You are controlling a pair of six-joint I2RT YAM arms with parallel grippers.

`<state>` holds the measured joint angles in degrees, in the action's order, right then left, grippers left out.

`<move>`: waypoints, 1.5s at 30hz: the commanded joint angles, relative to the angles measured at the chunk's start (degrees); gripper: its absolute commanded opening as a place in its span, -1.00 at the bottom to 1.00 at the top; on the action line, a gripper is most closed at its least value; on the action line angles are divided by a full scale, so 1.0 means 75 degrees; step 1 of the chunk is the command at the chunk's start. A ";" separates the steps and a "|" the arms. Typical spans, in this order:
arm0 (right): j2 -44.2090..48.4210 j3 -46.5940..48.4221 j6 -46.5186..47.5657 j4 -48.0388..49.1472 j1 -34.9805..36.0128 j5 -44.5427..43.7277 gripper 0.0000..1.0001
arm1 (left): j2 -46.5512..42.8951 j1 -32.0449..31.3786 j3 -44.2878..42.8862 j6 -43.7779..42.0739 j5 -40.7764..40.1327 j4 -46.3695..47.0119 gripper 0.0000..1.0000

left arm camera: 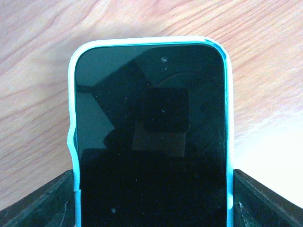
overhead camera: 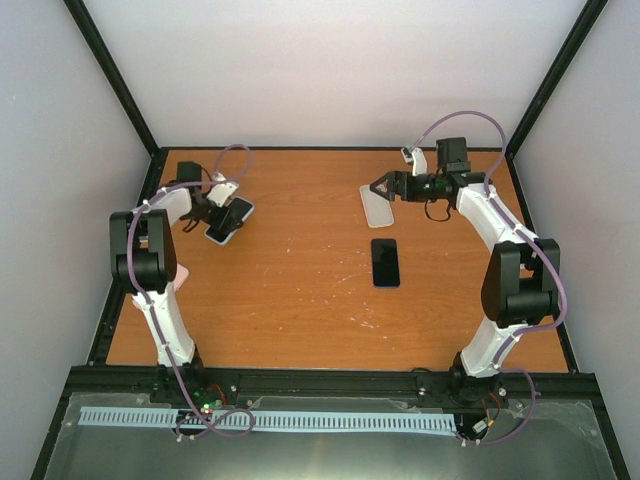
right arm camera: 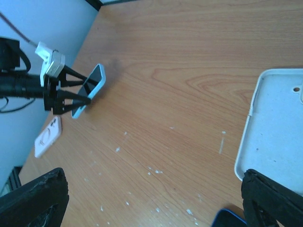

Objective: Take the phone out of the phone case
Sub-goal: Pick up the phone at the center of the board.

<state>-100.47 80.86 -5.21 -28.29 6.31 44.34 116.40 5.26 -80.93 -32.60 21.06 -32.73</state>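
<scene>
- Left gripper [right arm camera: 83, 90]: clenched on the cased phone [left arm camera: 151, 118], one finger on each long side, raised off the table [overhead camera: 300, 300].
- Phone case [left arm camera: 71, 94]: light blue; its rim is buckled outward just ahead of one finger and sits snug along the other edges.
- Right gripper [overhead camera: 378, 186]: released, jaws wide, over the far rim of an empty white case [right arm camera: 274, 127].
- Bare black phone [overhead camera: 385, 262]: flat, just in front of the right gripper.
- Pale pink case [right arm camera: 49, 137]: flat, in front of the left gripper near the table's edge.
- Open wood lies between the two grippers.
</scene>
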 commanded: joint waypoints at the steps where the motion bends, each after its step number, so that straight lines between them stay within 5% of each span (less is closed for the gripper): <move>1: 0.0000 0.0218 -0.1256 0.0734 0.0203 0.0230 0.93 | -0.1243 -0.0599 0.0464 0.1312 0.0576 0.1467 0.01; 12: -0.0274 0.0504 -0.2139 0.1347 0.1247 0.0157 0.92 | -0.2446 -0.2644 0.0775 0.3532 0.0315 0.3008 -0.05; 21: -0.0723 0.0784 -0.3121 0.1794 0.1781 -0.0148 0.79 | -0.2454 -0.3878 0.0466 0.3924 -0.0308 0.3629 -0.06; 45: -0.1408 0.1043 -0.4235 0.2460 0.2171 0.0016 -0.44 | -0.2736 -0.4505 0.0538 0.3812 -0.0472 0.4048 -0.12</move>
<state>-109.45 86.17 -36.29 -11.31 22.22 43.88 99.88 -27.40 -75.26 -3.86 17.15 -7.46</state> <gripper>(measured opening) 0.328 0.799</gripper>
